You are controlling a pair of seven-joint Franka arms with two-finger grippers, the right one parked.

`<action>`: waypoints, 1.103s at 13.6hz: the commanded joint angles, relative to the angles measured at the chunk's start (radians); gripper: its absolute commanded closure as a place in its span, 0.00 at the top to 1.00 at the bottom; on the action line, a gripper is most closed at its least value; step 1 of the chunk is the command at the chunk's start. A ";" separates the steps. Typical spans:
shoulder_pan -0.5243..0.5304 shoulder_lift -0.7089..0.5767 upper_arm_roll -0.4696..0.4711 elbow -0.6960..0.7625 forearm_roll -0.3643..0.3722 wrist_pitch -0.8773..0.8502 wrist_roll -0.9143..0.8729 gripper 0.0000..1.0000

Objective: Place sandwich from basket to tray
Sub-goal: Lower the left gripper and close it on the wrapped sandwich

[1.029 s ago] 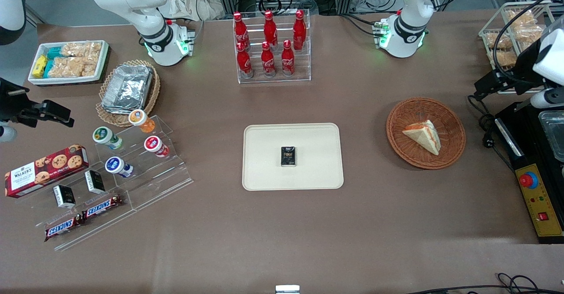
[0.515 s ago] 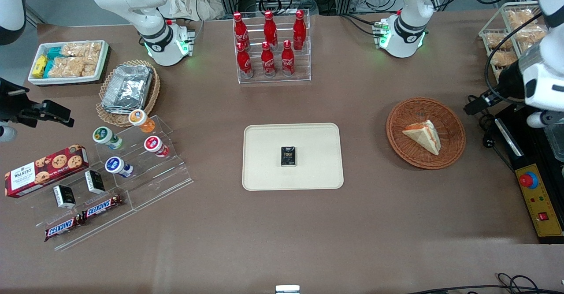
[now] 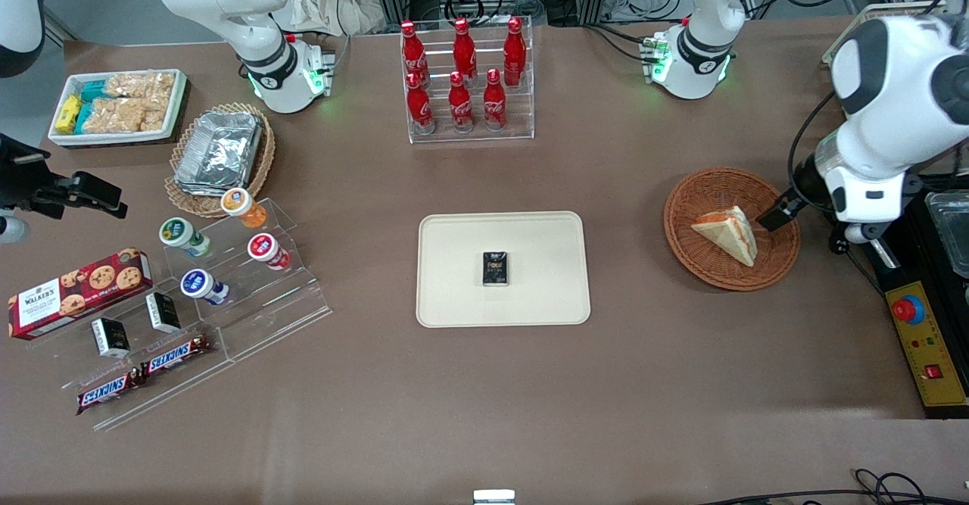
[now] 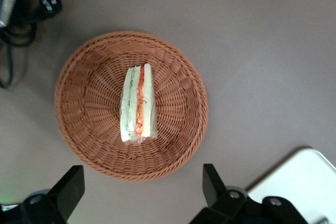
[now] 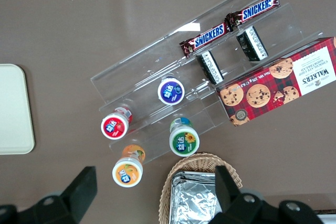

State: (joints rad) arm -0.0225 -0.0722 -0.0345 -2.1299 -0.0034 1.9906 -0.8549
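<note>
The sandwich (image 3: 728, 234), a pale bread wedge with orange-red and green filling, lies in the round reddish-brown basket (image 3: 711, 185). My left gripper (image 3: 780, 213) hangs above the basket's rim on the side toward the working arm's end of the table. In the left wrist view the sandwich (image 4: 137, 103) sits mid-basket (image 4: 89, 87), and the gripper (image 4: 142, 192) is open, both black fingers (image 4: 71, 188) spread wide with bare table between them, just outside the rim. The cream tray (image 3: 454, 263) lies mid-table, its corner (image 4: 310, 179) visible beside one finger.
A small black packet (image 3: 496, 269) rests on the tray. A rack of red bottles (image 3: 465, 81) stands farther from the front camera. A control box with a red button (image 3: 920, 338) and cables (image 3: 836, 217) lie toward the working arm's end.
The left arm has swung in from the working arm's end of the table, bringing its gripper over the basket's rim. The sandwich, basket and tray have not moved.
</note>
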 commanded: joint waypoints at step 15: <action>0.003 0.117 0.031 -0.370 0.014 0.531 -0.174 1.00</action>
State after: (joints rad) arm -0.0205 0.0506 -0.0131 -2.4313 -0.0035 2.4222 -1.0051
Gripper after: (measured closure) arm 0.000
